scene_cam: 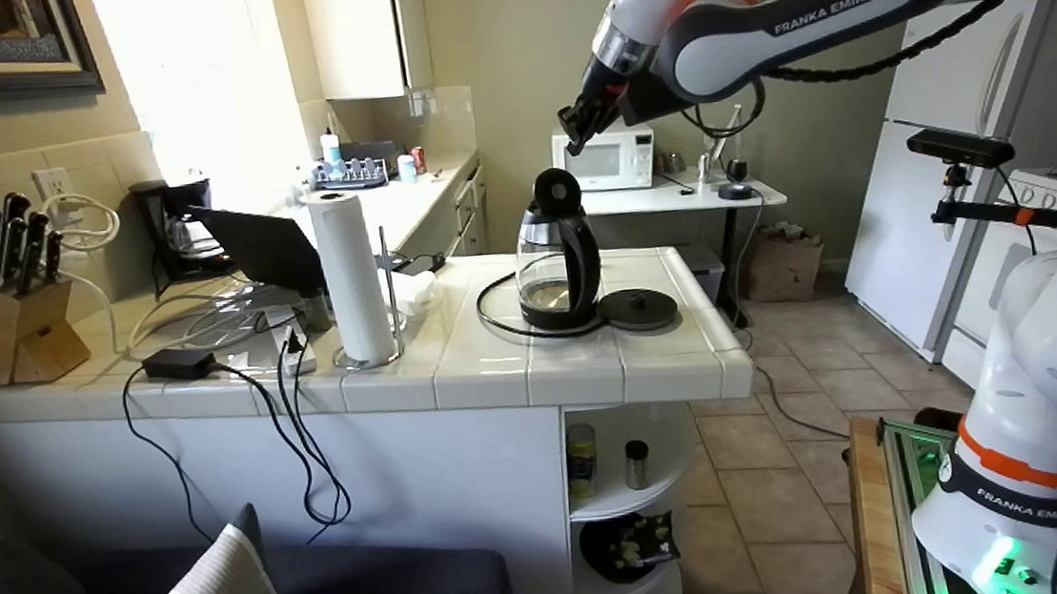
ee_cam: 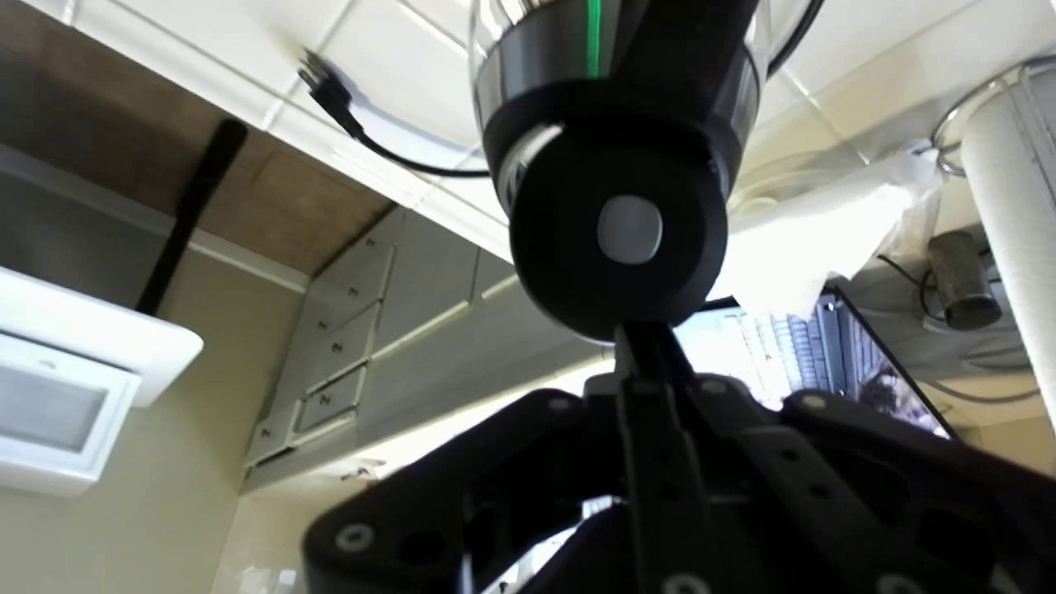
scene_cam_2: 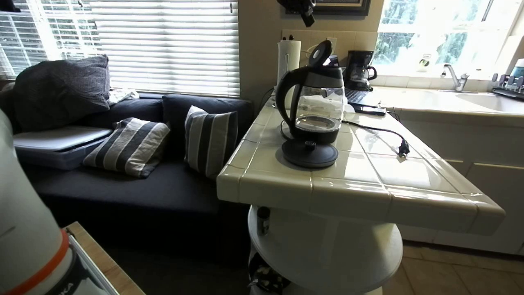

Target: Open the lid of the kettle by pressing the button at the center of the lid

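White tiled counter (scene_cam: pixel 479 387) holds one kettle (scene_cam: pixel 552 259), one black lid (ee_cam: pixel 615 247) tipped up on top. Just beside kettle, one round dark base (scene_cam: pixel 640 309); near kettle, one paper-towel roll (scene_cam: pixel 353 276). Lower than kettle, tan tiled floor (scene_cam: pixel 766 496); well apart from kettle, one dark sofa (scene_cam_2: pixel 123 190), two striped cushions (scene_cam_2: pixel 133 143), one white microwave (scene_cam: pixel 608 162), one white refrigerator (scene_cam: pixel 923 215). Above kettle, one claw (ee_cam: pixel 648 346), pressed together.

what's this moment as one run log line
hand: shut, above kettle, not touching | lid: tilted open | kettle: upright on countertop beside round base | goal: looks met
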{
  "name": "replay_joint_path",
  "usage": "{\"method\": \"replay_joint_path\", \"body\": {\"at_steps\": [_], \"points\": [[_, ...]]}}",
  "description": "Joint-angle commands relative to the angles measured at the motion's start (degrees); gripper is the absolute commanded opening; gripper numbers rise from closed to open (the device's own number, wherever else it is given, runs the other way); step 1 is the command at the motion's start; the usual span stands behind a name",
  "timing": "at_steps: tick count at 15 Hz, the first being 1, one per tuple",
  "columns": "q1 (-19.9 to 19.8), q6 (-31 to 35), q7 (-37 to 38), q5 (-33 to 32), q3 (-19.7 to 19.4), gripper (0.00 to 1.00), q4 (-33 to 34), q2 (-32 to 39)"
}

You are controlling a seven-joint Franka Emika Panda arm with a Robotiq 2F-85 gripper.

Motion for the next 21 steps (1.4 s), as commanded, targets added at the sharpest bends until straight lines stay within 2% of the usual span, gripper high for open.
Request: {"method": "replay_joint_path", "body": {"at_steps": [1,4,8,9,10,13,16,19,20,21], "points": [[0.72,-13.52,0.51,4.34,1.27,0.00,0.99,-3.75],[0.87,-21.19,0.83,6.25,1.63,0.00,2.66,-4.97],[0.31,-23.25,3.35,5.38,2.02,0.00,2.99,-5.70],[0.51,-22.31,3.32,5.37,1.92,0.26,2.58,-6.19],[1.08,-22.02,1.55,6.06,1.49,0.27,2.15,-6.96],[2.01,-24.29,-1.71,8.79,0.66,0.47,2.31,-8.84],[2.95,-26.81,-8.00,13.12,-1.02,0.72,2.33,-10.84],[3.55,-26.53,-16.26,14.25,-2.81,0.93,0.43,-13.70],[3.97,-23.90,-21.23,13.04,-3.80,0.99,-1.45,-15.18],[4.37,-23.98,-25.13,13.48,-4.96,1.00,-2.19,-16.14]]}}
